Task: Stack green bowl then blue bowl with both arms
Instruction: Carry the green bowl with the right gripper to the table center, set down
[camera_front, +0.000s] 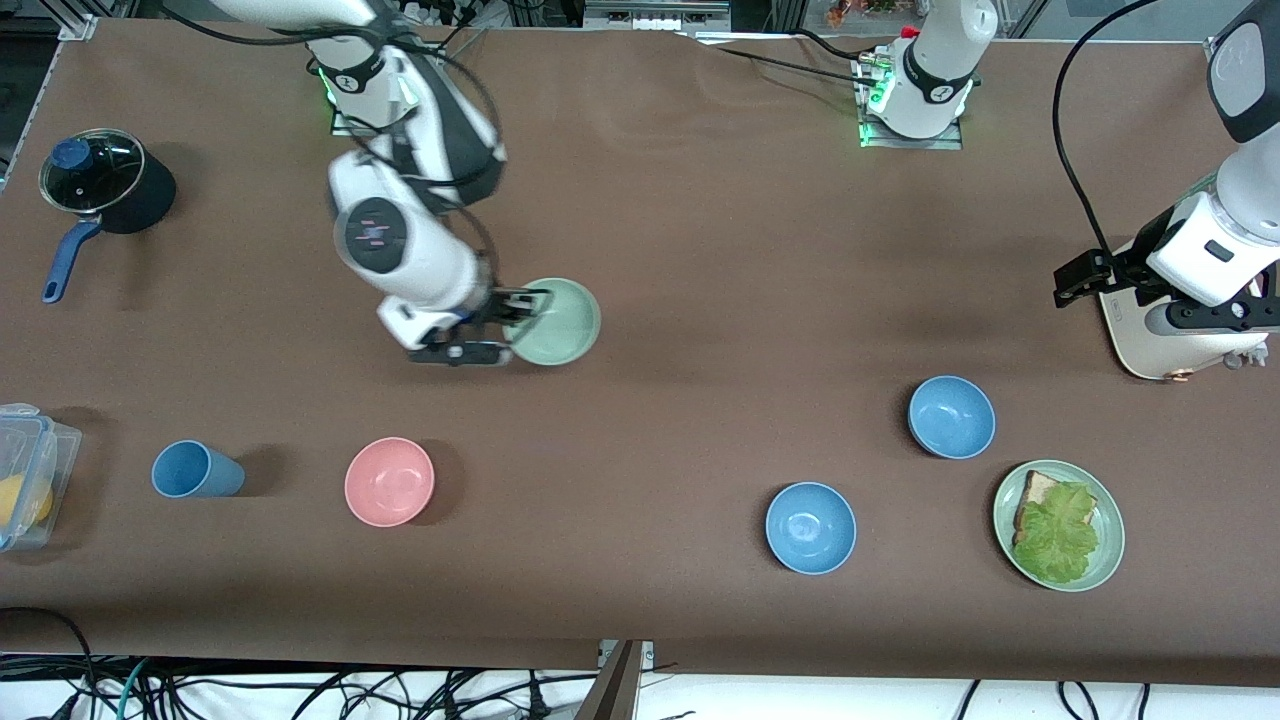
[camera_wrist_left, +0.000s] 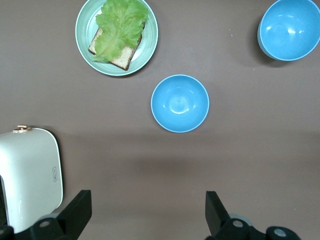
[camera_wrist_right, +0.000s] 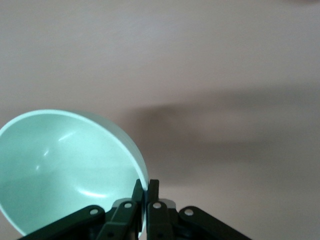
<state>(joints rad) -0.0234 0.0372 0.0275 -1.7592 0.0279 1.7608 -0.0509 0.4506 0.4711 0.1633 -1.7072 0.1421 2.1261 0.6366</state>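
Bowls nearest the front camera were a blue one and the pink one. One blue bowl (camera_front: 811, 527) sat beside the green plate (camera_front: 1059, 525) carrying toast and lettuce; the second blue bowl (camera_front: 951, 416) sat farther from that camera, between the plate and the white appliance (camera_front: 1165, 345) under my left wrist. The two looked alike, and I could not tell which one the task meant. Both appeared rigid, glossy and light, with thin rims. I judged the rim to be the correct hold point: one finger inside, one outside.

My left end effector (camera_wrist_left: 145, 215) hovered over bare tabletop (camera_front: 700, 200) near that appliance, fingers spread wide apart and holding nothing. The nearer-looking blue bowl lay open-side-up ahead of it in the left wrist view.

The green bowl (camera_front: 556, 321) was farther from the front camera, toward the right arm's end of the tabletop. My right end effector (camera_wrist_right: 146, 192) was clamped on its rim, fingers pressed together across the thin wall. The right wrist view showed the bowl tilted in the grip, so I judged it lifted off the tabletop. A rim pinch on a smooth wall could pivot or slip; slow transport was advisable.

No brand, label or legible writing appeared on any bowl. A small mark on the appliance was unreadable.
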